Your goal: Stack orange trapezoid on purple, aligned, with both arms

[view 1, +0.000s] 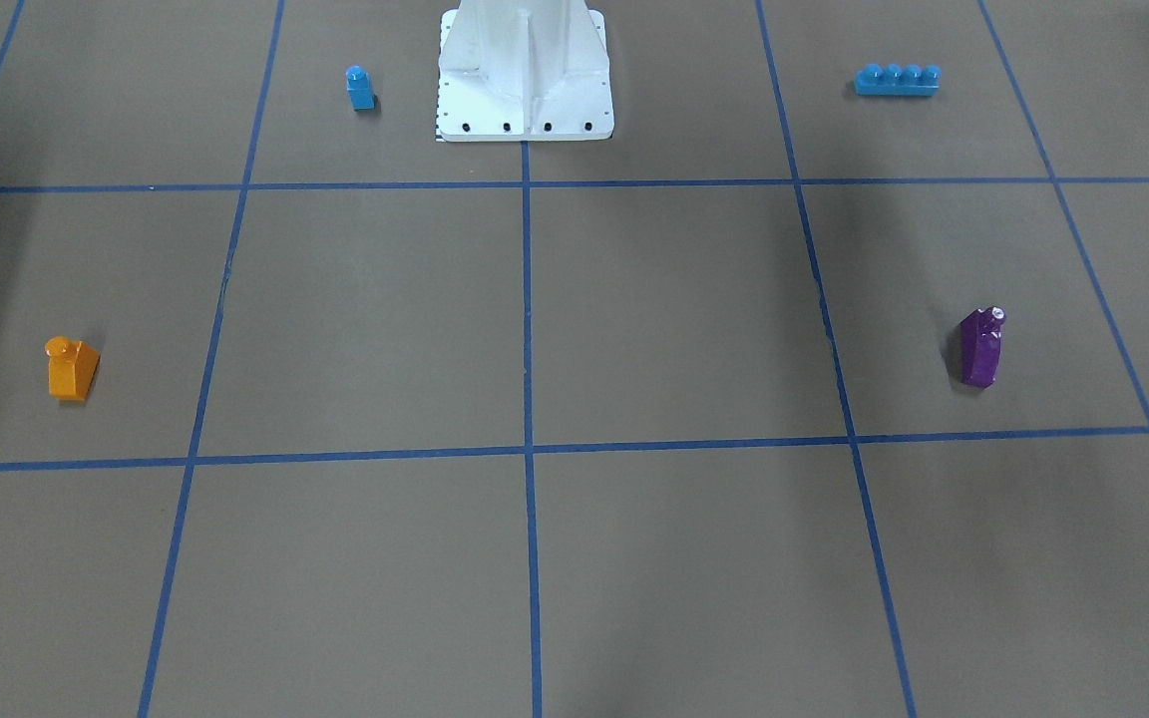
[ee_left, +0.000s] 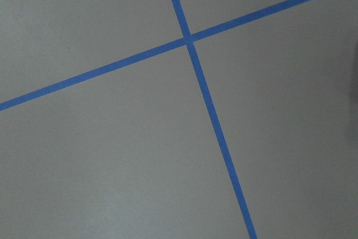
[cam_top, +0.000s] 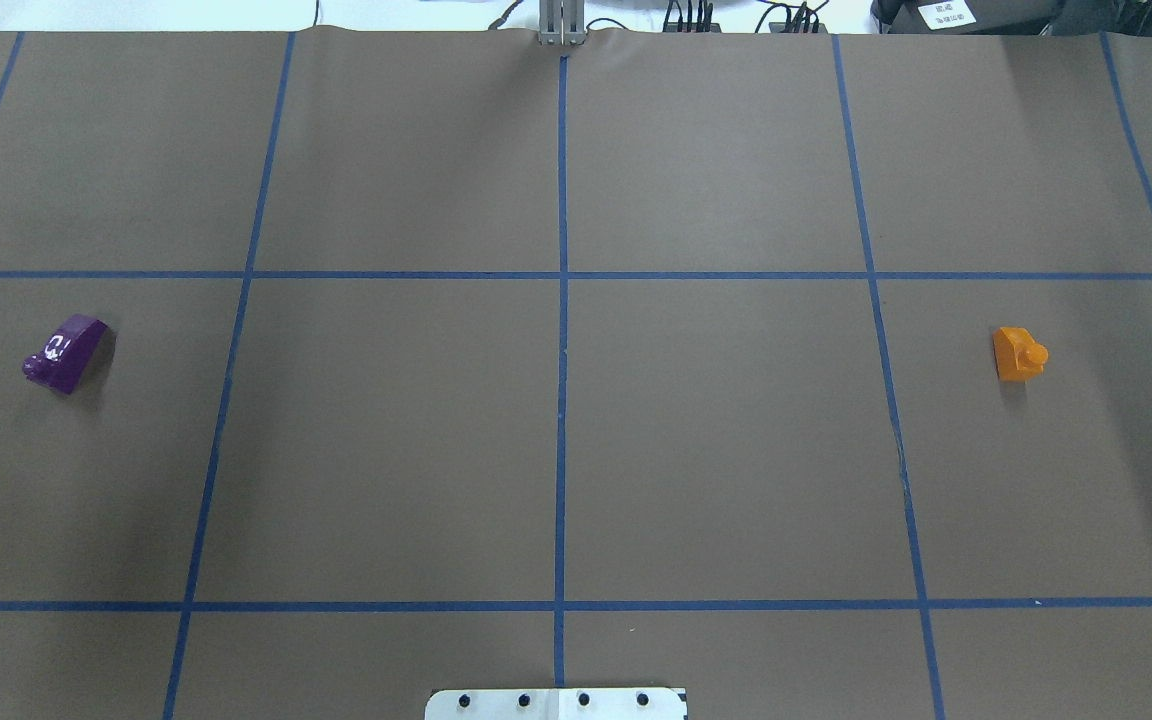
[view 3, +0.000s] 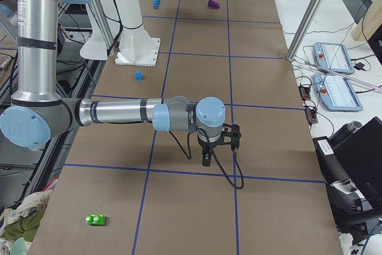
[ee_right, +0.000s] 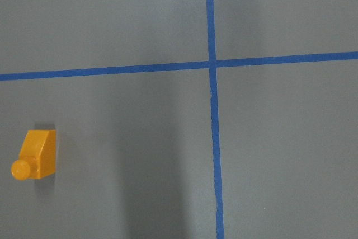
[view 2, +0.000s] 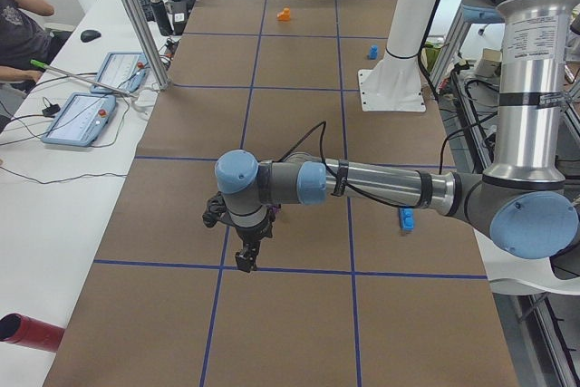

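Currently, overhead view: orange trapezoid [cam_top: 1018, 354] on worktop [cam_top: 396, 450] at 3 o'clock, purple [cam_top: 64, 354] well apart at 9 o'clock, left arm [view 2: 381, 183] and right arm [view 3: 119, 111] out of view, can't tell whether either arm's jaws are wide or narrow.
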`<action>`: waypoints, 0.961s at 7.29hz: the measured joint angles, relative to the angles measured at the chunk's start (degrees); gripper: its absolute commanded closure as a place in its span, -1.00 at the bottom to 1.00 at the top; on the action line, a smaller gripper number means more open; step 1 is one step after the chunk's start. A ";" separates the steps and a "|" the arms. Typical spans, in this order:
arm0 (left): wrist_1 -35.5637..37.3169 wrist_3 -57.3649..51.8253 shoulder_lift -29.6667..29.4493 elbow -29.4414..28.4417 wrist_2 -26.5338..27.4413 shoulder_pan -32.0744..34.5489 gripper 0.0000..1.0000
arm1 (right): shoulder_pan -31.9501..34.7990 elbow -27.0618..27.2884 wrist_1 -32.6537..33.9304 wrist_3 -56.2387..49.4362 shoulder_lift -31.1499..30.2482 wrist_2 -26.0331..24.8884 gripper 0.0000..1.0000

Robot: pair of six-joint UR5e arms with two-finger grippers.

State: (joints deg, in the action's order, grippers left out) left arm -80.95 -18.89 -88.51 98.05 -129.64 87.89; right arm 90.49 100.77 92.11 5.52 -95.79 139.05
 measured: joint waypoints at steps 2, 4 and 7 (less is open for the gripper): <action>0.02 0.10 -0.17 0.05 0.00 0.00 -1.00 | 0.04 0.09 0.00 0.04 0.07 0.04 -1.00; 0.04 0.51 -1.68 1.08 0.00 0.03 -1.00 | 0.04 0.18 0.00 0.15 0.08 -0.03 -1.00; -3.12 0.56 -2.88 4.12 -0.10 -1.04 -1.00 | 0.04 1.04 -0.04 0.19 0.33 0.27 -1.00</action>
State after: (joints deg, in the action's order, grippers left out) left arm -84.07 -18.33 -91.38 102.16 -129.74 86.85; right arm 90.53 101.81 92.07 5.71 -95.46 139.31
